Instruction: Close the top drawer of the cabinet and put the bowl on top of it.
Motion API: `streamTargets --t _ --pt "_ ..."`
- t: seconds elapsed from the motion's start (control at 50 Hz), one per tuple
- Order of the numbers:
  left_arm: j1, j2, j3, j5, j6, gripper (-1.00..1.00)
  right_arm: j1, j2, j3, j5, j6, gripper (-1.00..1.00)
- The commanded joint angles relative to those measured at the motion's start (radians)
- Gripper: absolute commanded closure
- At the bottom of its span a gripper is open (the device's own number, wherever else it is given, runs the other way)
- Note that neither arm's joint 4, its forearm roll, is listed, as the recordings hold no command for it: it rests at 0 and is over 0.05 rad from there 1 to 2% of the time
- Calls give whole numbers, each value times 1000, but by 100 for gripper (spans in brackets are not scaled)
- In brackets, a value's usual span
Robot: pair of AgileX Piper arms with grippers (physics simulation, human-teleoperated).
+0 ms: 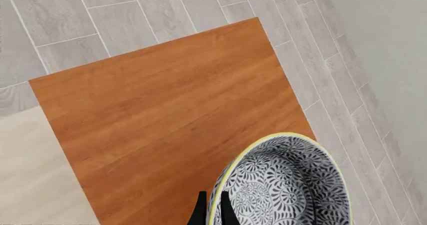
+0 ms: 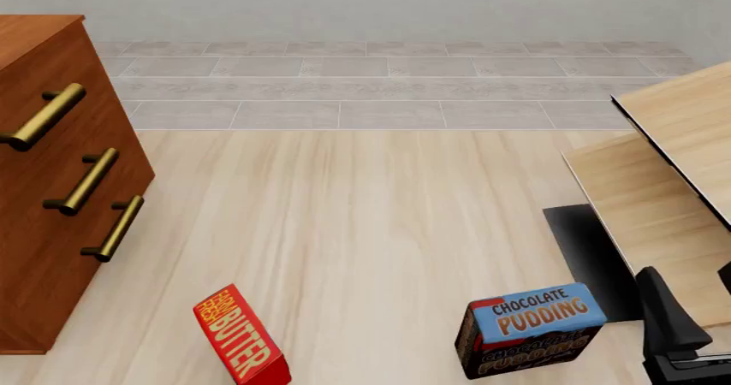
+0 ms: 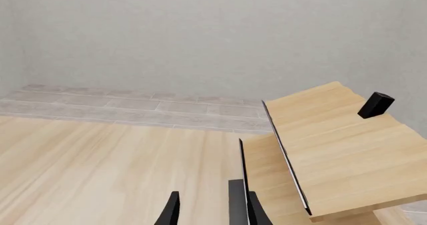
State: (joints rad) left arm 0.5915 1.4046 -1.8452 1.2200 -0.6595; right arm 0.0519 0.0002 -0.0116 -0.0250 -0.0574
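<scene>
1. In the left wrist view, the left gripper (image 1: 212, 210) pinches the rim of the bowl (image 1: 287, 185) between its two dark fingers, one inside the wall and one outside.
2. The bowl, patterned blue-grey and white inside with a pale yellowish rim, sits at the lower right of that frame, above the reddish-brown top of the cabinet (image 1: 167, 115); whether it touches the wood cannot be told.
3. In the front view the cabinet (image 2: 51, 231) stands at the left edge, and its top drawer (image 2: 46, 115) lies flush with the two lower drawer fronts.
4. The right gripper (image 3: 203, 210) shows its fingers apart at the bottom of the right wrist view, holding nothing.
5. Pale light-wood furniture (image 2: 674, 162) fills the right side of the front view.
6. A red butter box (image 2: 242, 338) stands at lower centre-left, and a chocolate pudding box (image 2: 528, 329) at lower right, well apart on the table (image 2: 365, 222).
</scene>
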Motion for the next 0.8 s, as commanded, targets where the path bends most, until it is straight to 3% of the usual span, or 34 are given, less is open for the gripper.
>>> streamTargets --t 0.02,0.54,0.8 --pt "7 3 6 -1 3 100 -2 0 -2 1 1 -100" --pt "20 72 -19 -13 25 100 -3 0 3 -5 1 -100" --pt "18 26 43 -23 25 100 -2 0 -1 -3 0 -100"
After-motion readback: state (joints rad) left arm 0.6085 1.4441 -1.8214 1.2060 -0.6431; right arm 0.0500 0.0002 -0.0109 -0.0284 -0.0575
